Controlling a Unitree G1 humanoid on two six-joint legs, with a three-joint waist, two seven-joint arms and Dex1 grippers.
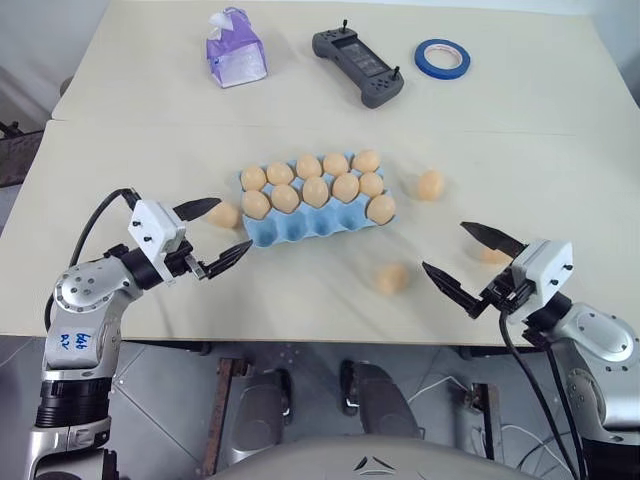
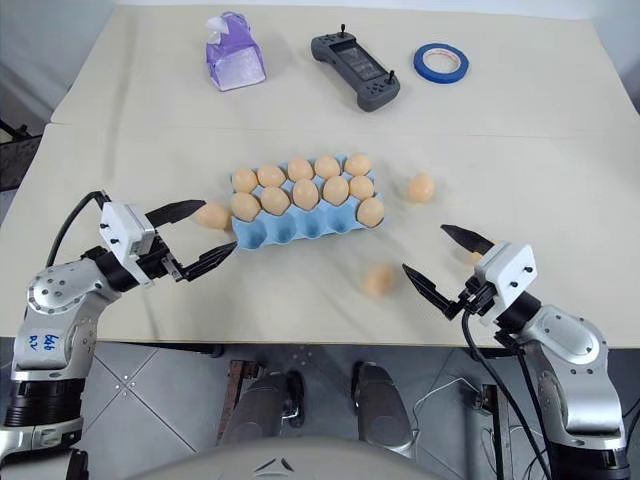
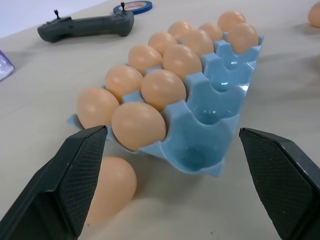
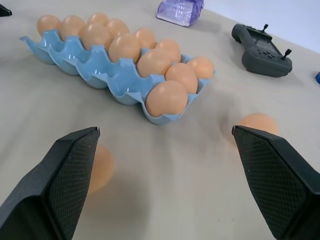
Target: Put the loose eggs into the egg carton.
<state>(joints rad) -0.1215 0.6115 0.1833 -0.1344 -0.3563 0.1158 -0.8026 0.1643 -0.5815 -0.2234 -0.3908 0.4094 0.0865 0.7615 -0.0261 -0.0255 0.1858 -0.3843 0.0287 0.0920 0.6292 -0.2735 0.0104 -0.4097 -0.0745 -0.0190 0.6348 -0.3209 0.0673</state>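
Observation:
The light blue egg carton [image 1: 300,228] lies mid-table; eggs fill its back two rows and one sits in the front row's right end cup. Loose eggs lie around it. One egg [image 1: 224,214] touches its left end, one [image 1: 431,184] lies to its right, and one [image 1: 392,278] lies in front. Another egg [image 1: 492,255] is partly hidden behind my right gripper. My left gripper [image 1: 234,224] is open and level, and the left-end egg [image 3: 112,187] rests beside one finger [image 3: 75,185]. My right gripper [image 1: 444,246] hangs open and empty right of the front egg [image 4: 100,167].
At the back of the table stand a purple tissue pack [image 1: 236,48], a dark handheld controller [image 1: 357,66] and a blue tape roll [image 1: 442,58]. A seam crosses the table behind the carton. The table's front edge runs just under both grippers.

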